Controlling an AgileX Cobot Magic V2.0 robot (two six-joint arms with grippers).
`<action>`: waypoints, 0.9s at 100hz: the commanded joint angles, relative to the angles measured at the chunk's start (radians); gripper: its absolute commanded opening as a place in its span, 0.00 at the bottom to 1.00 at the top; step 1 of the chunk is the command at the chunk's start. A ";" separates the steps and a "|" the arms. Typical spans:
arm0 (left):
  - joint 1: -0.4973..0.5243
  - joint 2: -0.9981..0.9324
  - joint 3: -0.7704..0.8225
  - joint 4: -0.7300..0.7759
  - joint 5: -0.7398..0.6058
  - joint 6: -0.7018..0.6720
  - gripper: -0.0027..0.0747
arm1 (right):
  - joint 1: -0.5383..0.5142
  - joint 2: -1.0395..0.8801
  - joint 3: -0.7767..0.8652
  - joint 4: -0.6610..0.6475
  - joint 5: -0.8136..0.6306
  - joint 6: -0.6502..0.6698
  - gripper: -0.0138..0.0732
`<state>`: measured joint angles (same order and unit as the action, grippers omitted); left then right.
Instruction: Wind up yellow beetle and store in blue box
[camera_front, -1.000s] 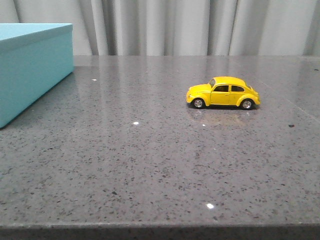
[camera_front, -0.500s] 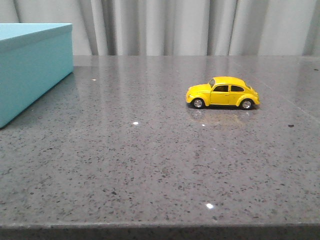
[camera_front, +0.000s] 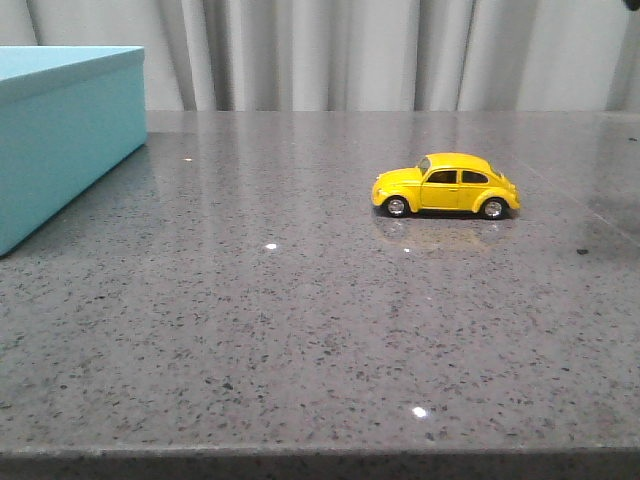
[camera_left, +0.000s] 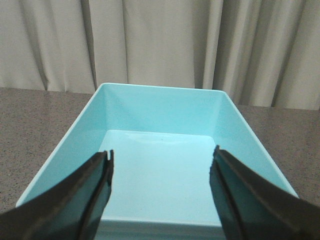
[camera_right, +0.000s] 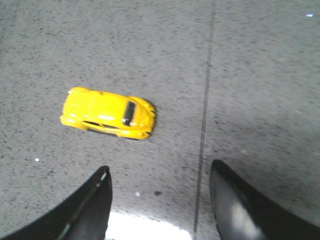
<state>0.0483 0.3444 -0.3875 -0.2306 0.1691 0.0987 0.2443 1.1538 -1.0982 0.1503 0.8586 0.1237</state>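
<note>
The yellow beetle (camera_front: 446, 186) stood on the grey table (camera_front: 300, 320), well apart from the blue box (camera_front: 60, 130). The left tool (camera_left: 161, 165) and right tool (camera_right: 159, 182) were both spread wide, holding nothing.

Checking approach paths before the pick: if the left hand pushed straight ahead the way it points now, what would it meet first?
Most likely the far inside wall of the blue box: the left hand is open and aimed nearly level across the open box, which looks empty. How far off that wall lies is unclear from this view.
</note>
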 joint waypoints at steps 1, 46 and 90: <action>-0.002 0.016 -0.037 -0.012 -0.077 0.001 0.57 | 0.042 0.056 -0.083 0.015 -0.020 0.015 0.67; -0.002 0.016 -0.037 -0.012 -0.077 0.001 0.57 | 0.174 0.400 -0.339 -0.024 0.169 0.234 0.76; -0.002 0.016 -0.037 -0.012 -0.079 0.001 0.57 | 0.178 0.514 -0.426 -0.057 0.178 0.350 0.76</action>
<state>0.0483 0.3444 -0.3875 -0.2313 0.1691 0.0987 0.4234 1.6919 -1.4883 0.1073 1.0598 0.4582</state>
